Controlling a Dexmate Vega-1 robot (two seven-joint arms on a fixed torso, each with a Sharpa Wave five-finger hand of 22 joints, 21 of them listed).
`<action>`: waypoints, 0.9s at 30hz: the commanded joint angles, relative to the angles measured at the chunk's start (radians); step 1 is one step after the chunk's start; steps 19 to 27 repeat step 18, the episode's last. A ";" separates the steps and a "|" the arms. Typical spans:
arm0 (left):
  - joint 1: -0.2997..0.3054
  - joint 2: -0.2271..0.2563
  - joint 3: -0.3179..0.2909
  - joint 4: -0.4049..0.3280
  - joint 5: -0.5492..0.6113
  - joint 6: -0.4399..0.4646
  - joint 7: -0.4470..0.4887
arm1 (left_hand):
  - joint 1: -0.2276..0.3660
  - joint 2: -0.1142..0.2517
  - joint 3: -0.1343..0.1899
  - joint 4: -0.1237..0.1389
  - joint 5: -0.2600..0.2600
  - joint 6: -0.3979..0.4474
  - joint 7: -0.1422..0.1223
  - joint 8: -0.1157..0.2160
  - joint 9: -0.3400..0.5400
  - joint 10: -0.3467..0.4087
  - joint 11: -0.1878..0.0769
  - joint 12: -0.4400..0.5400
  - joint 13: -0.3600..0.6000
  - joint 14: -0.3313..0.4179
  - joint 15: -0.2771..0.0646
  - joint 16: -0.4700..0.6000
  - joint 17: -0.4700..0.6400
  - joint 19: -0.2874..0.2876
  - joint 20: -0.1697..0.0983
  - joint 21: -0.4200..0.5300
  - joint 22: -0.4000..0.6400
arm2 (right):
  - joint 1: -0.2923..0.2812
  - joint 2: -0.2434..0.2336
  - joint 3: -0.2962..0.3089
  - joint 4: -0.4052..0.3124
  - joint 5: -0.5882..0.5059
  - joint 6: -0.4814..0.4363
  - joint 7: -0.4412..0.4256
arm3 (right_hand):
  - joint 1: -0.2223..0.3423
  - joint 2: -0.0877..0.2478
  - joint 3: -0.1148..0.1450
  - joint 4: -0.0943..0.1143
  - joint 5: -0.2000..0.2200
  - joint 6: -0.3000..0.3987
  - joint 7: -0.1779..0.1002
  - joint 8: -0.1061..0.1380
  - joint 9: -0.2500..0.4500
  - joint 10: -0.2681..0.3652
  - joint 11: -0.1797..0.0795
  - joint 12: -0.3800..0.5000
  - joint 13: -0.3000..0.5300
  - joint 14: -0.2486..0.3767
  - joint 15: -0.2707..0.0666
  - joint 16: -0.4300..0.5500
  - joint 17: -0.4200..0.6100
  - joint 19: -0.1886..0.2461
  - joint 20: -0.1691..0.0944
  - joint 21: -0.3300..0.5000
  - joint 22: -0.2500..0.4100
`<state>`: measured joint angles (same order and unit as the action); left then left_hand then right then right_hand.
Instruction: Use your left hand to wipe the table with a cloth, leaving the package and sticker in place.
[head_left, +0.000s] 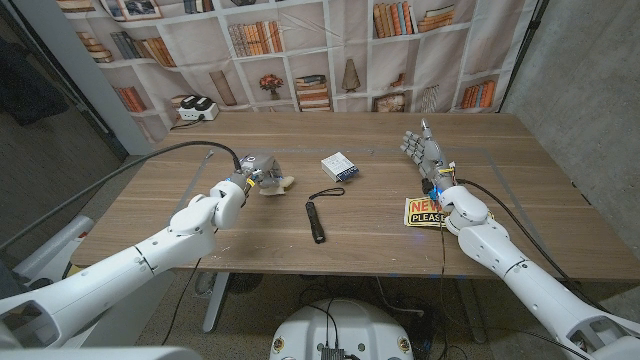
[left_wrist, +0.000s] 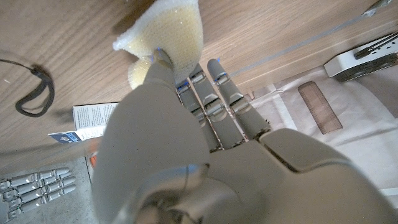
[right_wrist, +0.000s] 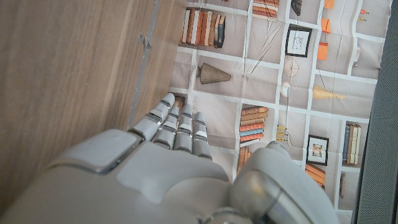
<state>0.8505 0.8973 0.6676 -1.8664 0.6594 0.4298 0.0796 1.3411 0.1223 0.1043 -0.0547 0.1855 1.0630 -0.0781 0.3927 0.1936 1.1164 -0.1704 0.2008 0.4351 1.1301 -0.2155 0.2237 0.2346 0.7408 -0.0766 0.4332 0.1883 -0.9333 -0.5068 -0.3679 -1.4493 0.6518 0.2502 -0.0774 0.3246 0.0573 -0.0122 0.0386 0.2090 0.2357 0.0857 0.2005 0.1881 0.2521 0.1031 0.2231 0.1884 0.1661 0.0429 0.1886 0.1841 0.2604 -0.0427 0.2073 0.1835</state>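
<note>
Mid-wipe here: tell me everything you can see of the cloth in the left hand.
The cloth is pale yellow, soft and spongy-looking with a whitish fuzzy edge, bunched rather than spread. The left hand holds it against the wooden table, fingers pressed over it. It sits left of the package.

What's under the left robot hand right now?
A pale yellow cloth, held by the left robot hand on the wooden table. The tabletop beneath the cloth is covered, so it can't be seen.
</note>
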 joint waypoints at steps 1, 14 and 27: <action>-0.009 -0.001 -0.002 0.006 0.003 -0.017 -0.005 | 0.002 0.006 0.018 0.007 0.005 0.017 0.023 0.005 0.002 0.017 -0.017 0.005 0.005 0.001 -0.006 0.003 0.005 -0.004 -0.058 0.010 0.003 | -0.018 0.000 0.004 -0.017 -0.006 0.007 -0.020 | 0.002 0.011 -0.001 -0.005 -0.005 0.010 0.000 -0.002 0.002 0.011 0.001 -0.001 0.002 0.010 -0.001 0.000 0.001 0.006 0.001 -0.003 0.002; 0.000 0.004 -0.017 0.006 -0.013 -0.028 0.002 | 0.001 0.009 0.022 0.009 0.005 0.007 0.024 0.004 0.003 0.010 -0.020 0.005 0.011 -0.007 -0.005 0.000 0.006 -0.011 -0.057 0.010 0.003 | -0.026 -0.007 0.004 -0.052 -0.015 -0.006 -0.043 | 0.002 0.012 -0.002 -0.006 -0.005 0.009 0.001 -0.003 0.002 0.010 0.000 -0.002 0.002 0.009 0.001 -0.001 0.001 0.007 0.002 -0.003 0.002; 0.002 0.002 -0.019 0.012 -0.020 -0.032 0.007 | 0.001 0.010 0.023 0.009 0.005 0.007 0.024 0.004 0.004 0.010 -0.019 0.006 0.013 -0.008 -0.005 0.000 0.006 -0.011 -0.057 0.011 0.003 | -0.026 -0.010 0.004 -0.059 -0.017 -0.012 -0.045 | 0.002 0.012 -0.002 -0.006 -0.006 0.009 0.000 -0.003 0.002 0.010 0.000 -0.002 0.002 0.010 0.001 0.000 0.001 0.007 0.001 -0.003 0.002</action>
